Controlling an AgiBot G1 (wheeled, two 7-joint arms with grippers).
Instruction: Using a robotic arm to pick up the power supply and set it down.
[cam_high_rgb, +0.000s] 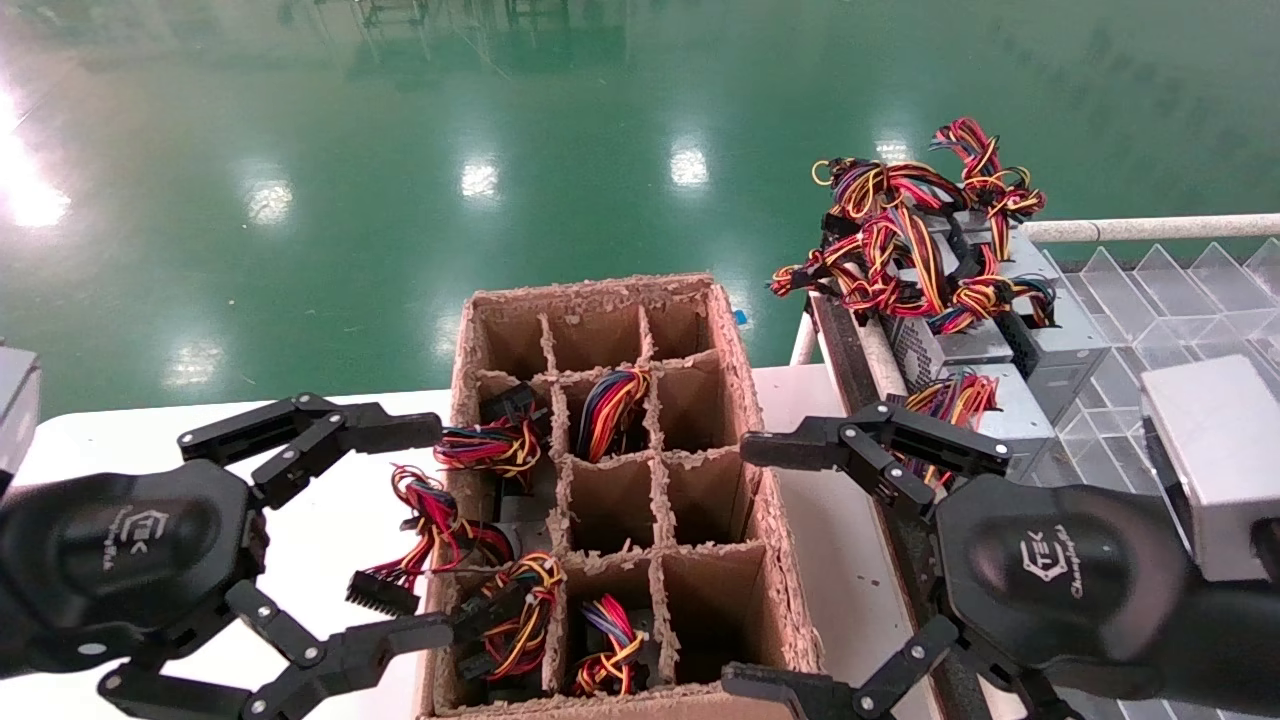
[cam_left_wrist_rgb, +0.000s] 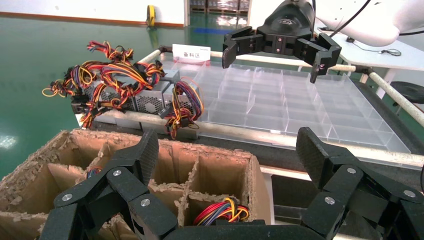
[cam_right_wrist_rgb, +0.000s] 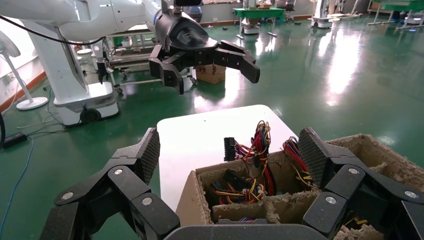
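The left black multi-jointed gripper (cam_high_rgb: 400, 530) hovers, jaws apart, at the left edge of the brown divided cardboard box (cam_high_rgb: 740, 370) on the white counter (cam_high_rgb: 100, 440). The right black gripper (cam_high_rgb: 760, 565) hangs open at the box's right edge. The grey sheet-metal power supply (cam_high_rgb: 1010, 415) with red, orange and purple wires lies on the clear compartment tray (cam_high_rgb: 1180, 310) beside the counter's right edge.

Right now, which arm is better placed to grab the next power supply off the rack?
Probably the right. Its open black end effector hovers between the partitioned cardboard box and the grey metal power supplies with multicoloured wire bundles stacked on the robot's right. The left end effector, also open, sits across the box.
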